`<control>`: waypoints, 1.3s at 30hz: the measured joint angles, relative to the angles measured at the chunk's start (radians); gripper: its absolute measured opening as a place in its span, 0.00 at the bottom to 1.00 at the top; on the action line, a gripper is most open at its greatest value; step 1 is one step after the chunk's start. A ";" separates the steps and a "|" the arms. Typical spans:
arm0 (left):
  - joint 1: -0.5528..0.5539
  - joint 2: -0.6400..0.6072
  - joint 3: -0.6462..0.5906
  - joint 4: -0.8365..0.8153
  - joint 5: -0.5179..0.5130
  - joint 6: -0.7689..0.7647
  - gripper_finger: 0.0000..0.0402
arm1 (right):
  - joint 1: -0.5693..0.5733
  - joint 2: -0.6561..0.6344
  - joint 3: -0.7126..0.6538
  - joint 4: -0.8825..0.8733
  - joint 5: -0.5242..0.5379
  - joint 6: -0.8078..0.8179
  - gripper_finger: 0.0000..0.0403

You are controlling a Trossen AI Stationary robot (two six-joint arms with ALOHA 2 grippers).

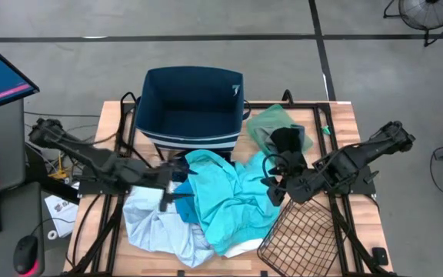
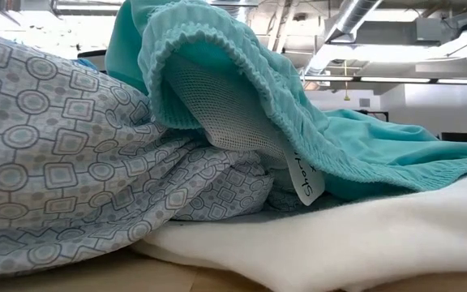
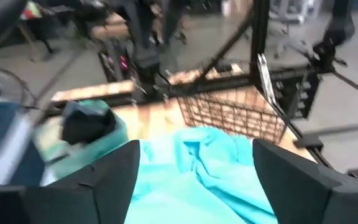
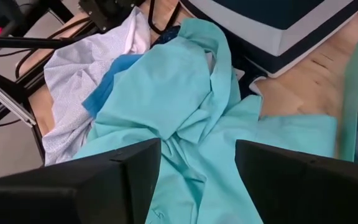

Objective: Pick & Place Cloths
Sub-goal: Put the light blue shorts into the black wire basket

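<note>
Left pincer and right pincer, both agape over turquoise cloth.

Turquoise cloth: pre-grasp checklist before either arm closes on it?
1. Left end effector open: ok, fingers spread over the turquoise cloth.
2. Right end effector open: ok, fingers apart above the same cloth.
3. Turquoise cloth free of other garments: not ok, it drapes over the pale patterned cloth and a white cloth.
4. Navy bin open and unblocked: ok, no cloth seen inside it.
5. Wire basket clear of the right arm: ok, the arm is held well above it.
6. Green bin with black and grey cloths separate from the pile: ok, beside the navy bin.
</note>
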 joint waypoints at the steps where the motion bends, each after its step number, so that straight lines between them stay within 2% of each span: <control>1: 0.020 0.030 0.012 -0.001 0.034 0.001 0.75 | 0.003 0.000 0.000 -0.001 0.000 0.007 0.50; 8: 0.122 0.206 0.067 0.003 0.216 -0.005 0.78 | 0.009 0.000 0.000 0.000 -0.005 0.021 0.53; 13: 0.139 0.274 0.069 0.000 0.273 -0.010 0.76 | 0.009 0.040 -0.007 -0.015 -0.006 -0.040 0.53; 17: 0.133 0.259 0.069 -0.005 0.284 -0.035 0.76 | -0.002 0.128 -0.008 -0.038 -0.010 -0.073 0.53; 21: 0.132 0.130 0.069 -0.028 0.286 -0.053 0.76 | -0.039 0.233 -0.008 -0.042 -0.059 -0.090 0.54; 32: 0.132 -0.389 0.069 -0.159 0.083 -0.073 0.76 | -0.137 0.448 -0.009 -0.011 -0.284 -0.282 0.59; 39: 0.132 -0.556 0.069 -0.229 0.067 -0.115 0.76 | -0.192 0.559 -0.008 0.029 -0.360 -0.406 0.59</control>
